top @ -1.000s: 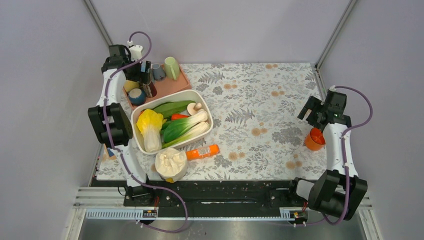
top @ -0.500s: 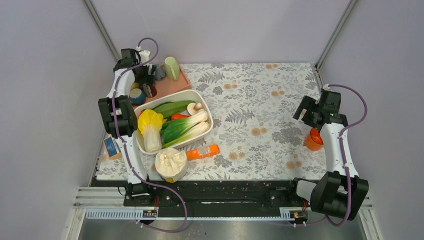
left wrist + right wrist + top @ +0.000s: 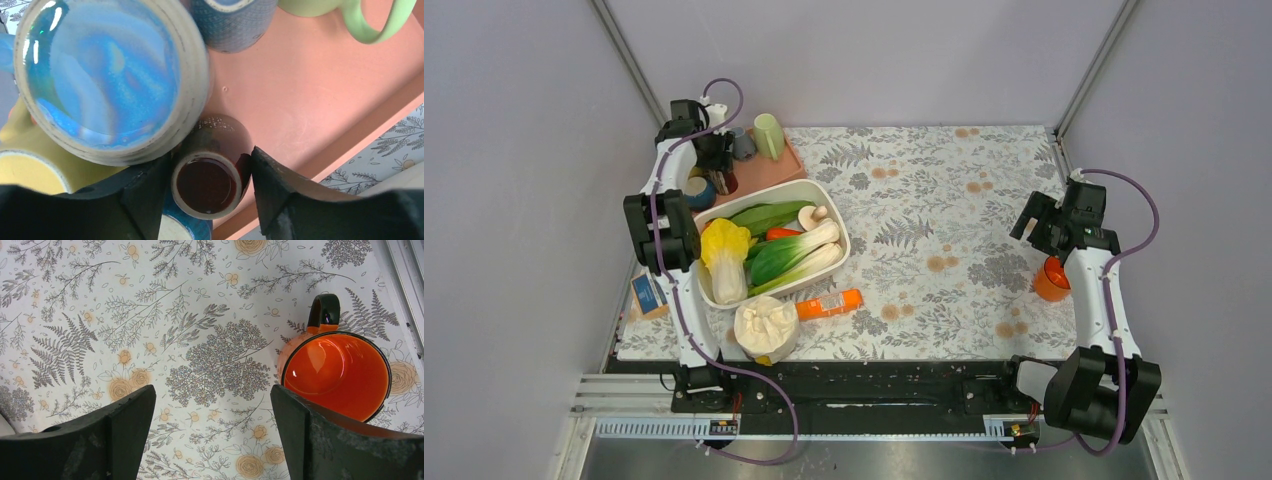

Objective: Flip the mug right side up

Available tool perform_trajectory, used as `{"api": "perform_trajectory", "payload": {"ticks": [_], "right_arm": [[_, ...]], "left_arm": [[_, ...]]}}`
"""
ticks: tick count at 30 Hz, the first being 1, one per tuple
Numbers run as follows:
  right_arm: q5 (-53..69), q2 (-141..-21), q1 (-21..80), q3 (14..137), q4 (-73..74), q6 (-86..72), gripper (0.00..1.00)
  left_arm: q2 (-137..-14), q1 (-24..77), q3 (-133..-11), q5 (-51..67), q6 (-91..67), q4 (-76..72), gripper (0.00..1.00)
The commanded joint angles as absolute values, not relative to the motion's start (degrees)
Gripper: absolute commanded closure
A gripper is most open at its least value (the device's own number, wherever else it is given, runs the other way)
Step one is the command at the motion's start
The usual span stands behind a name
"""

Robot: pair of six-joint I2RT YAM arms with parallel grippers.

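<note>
A dark red mug [image 3: 207, 184] stands among other mugs on the salmon tray [image 3: 310, 95] at the far left. In the left wrist view I see a pale ring around a glossy dark red face; I cannot tell if that is its mouth or its base. My left gripper [image 3: 211, 186] [image 3: 715, 160] is closing around it, one finger on each side. An orange mug [image 3: 335, 372] [image 3: 1054, 278] with a black handle stands mouth up at the right edge. My right gripper [image 3: 212, 440] [image 3: 1036, 222] hangs open and empty just left of it.
The tray [image 3: 769, 172] also holds a green mug [image 3: 768, 135], a grey-blue cup [image 3: 744, 146], a big blue-glazed mug [image 3: 102, 75] and a yellow one [image 3: 27, 167]. A white tub [image 3: 824, 192] of vegetables, a white bag [image 3: 766, 328] and an orange packet [image 3: 829, 303] lie near the left front.
My left arm came down over the tray's mugs; in the last half second it barely moved. My right gripper shifted slightly away from the orange mug.
</note>
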State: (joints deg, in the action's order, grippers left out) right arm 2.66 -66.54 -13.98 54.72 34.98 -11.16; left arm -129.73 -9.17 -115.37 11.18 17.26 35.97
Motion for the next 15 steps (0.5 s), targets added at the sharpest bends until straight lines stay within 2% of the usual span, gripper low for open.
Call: {"api": "perform_trajectory", "payload": {"ticks": [1, 5, 7, 10, 15], "right_arm": [[3.1, -64.8, -13.5, 54.5, 34.4, -10.5, 0.05], [3.3, -64.1, -13.5, 54.6, 34.4, -10.6, 0.05], [3.4, -63.8, -13.5, 54.6, 34.4, -10.6, 0.05], [3.6, -63.6, -13.5, 54.7, 34.4, -10.6, 0.05], [3.8, -63.3, -13.4, 54.5, 34.4, -10.5, 0.05]], "left_arm": [[-129.3, -8.9, -115.6, 11.3, 17.1, 34.4, 0.46], [-129.0, -8.8, -115.8, 13.4, 17.0, 36.9, 0.61], [-128.6, -8.8, -115.5, 14.0, 17.0, 37.5, 0.63], [-128.3, -8.8, -115.1, 13.3, 17.3, 37.6, 0.38], [-129.3, -8.8, -115.1, 11.7, 17.5, 37.3, 0.24]]}}
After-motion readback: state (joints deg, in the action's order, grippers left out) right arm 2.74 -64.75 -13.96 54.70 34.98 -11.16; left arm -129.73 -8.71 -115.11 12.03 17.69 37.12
